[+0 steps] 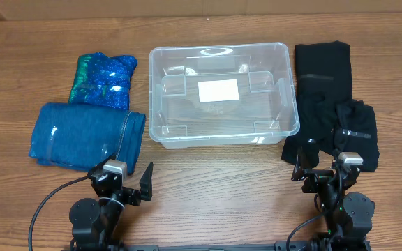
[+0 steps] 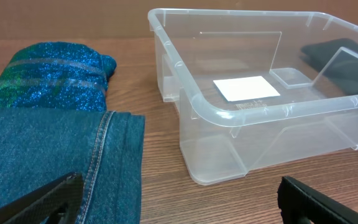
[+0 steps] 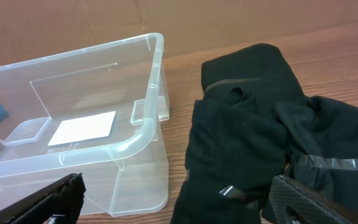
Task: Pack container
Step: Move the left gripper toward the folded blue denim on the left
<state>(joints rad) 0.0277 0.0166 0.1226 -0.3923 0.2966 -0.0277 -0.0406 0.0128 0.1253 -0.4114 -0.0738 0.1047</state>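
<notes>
Conceivably, with left tool and right tool open, the clear rectangular plastic container could be shoved by dragged blue denim.

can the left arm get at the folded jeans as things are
Probably yes: the jeans lie just ahead of the open left gripper, with nothing on top or between; the container sits off to the side.

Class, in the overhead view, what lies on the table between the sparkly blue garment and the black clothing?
The clear container stands between the sparkly blue garment and the black clothing. The overhead view shows this plainly.
</notes>
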